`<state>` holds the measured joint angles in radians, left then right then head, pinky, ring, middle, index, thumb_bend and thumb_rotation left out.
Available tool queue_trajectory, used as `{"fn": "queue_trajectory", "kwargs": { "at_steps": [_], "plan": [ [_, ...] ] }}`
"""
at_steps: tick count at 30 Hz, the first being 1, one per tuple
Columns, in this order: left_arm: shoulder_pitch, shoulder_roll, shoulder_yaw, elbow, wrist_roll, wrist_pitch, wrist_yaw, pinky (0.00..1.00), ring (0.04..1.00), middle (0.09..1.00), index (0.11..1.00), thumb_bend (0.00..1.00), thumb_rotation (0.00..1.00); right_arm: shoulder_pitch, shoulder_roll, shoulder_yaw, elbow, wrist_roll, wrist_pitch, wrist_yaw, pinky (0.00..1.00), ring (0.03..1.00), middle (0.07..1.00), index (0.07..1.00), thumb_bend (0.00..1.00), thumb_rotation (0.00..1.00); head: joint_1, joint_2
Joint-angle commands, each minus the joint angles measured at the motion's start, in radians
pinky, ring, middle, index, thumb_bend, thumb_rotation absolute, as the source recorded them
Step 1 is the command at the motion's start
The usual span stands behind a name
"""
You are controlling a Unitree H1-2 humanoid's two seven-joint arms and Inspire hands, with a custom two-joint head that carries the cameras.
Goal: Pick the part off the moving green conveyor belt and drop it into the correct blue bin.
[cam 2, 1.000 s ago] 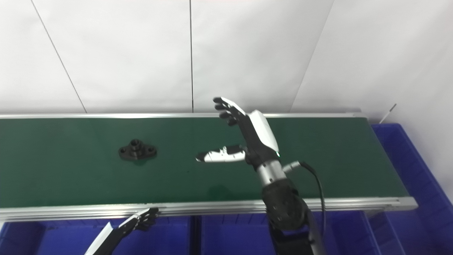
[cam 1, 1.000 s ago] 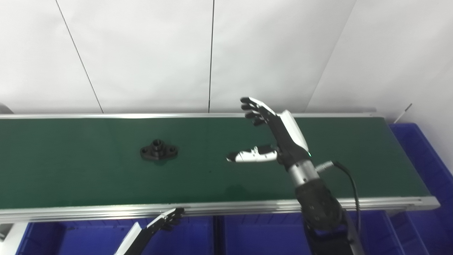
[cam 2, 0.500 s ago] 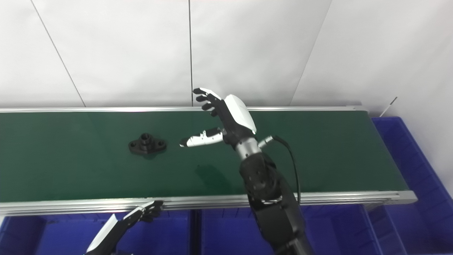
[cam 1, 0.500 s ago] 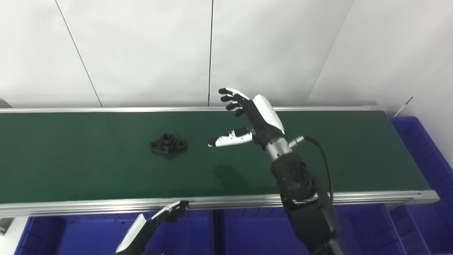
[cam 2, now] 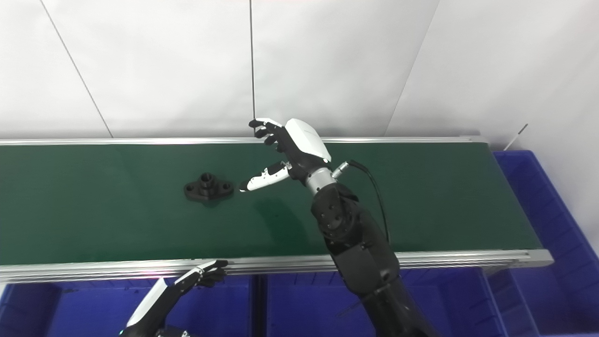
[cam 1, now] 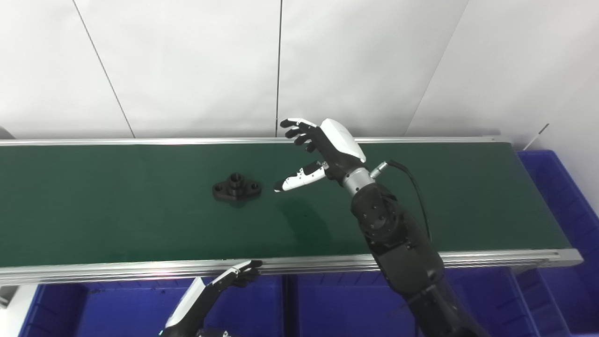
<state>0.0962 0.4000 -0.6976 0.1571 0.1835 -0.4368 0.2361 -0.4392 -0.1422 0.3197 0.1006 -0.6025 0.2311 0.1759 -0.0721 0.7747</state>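
I see the black part (cam 1: pixel 236 186) lying flat on the green belt (cam 1: pixel 117 220), long axis along it, just left of my right hand (cam 1: pixel 323 150), which hovers spread wide and empty, nearer the part than my left hand (cam 1: pixel 234 276).

Factory-style sorting test cell, long green belt (cam 1: pixel 117 220) in aluminium rails, blue bins (cam 1: pixel 327 304) below its near edge, plain white panel wall (cam 1: pixel 187 65) behind it

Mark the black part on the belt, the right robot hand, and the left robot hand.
black part (cam 1: pixel 237 188), left eye view, on its raised centre hub.
right robot hand (cam 1: pixel 327 149), left eye view, on the palm area.
left robot hand (cam 2: pixel 201 275), right eye view, on its fingers.
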Motion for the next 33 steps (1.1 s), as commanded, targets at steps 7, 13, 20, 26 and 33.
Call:
{"fn": "queue_trajectory", "kwargs": {
  "at_steps": [7,13,20,26,33],
  "plan": [
    [0.026,-0.006,0.044,-0.044,-0.024,-0.033,-0.096,0.73,0.823,0.886,0.9,0.88,0.46,-0.069,0.002,0.035,0.035,-0.01,-0.016,0.005,0.65,0.746,0.796,0.849,0.95,0.25,0.026,-0.004],
    [0.063,-0.026,0.098,-0.069,-0.043,-0.033,-0.184,0.77,0.871,0.918,0.929,0.88,0.47,-0.088,0.004,0.059,0.094,-0.004,-0.039,0.004,0.64,0.735,0.798,0.849,0.95,0.25,0.028,-0.003],
    [0.099,-0.053,0.153,-0.091,-0.015,-0.032,-0.231,0.79,0.87,0.914,0.929,0.87,0.48,-0.112,0.016,0.089,0.163,-0.01,-0.038,0.0,0.63,0.737,0.808,0.839,0.95,0.25,0.026,-0.002],
    [0.114,-0.068,0.181,-0.095,-0.004,-0.032,-0.261,0.8,0.86,0.901,0.914,0.88,0.48,-0.13,0.022,0.109,0.233,-0.016,-0.034,-0.009,0.64,0.732,0.796,0.83,0.93,0.22,0.022,-0.001],
    [0.119,-0.076,0.196,-0.097,-0.003,-0.032,-0.28,0.79,0.848,0.894,0.907,0.88,0.48,-0.146,0.032,0.12,0.344,-0.013,-0.07,-0.062,0.65,0.734,0.793,0.826,0.93,0.19,0.022,0.004]
  ]
}}
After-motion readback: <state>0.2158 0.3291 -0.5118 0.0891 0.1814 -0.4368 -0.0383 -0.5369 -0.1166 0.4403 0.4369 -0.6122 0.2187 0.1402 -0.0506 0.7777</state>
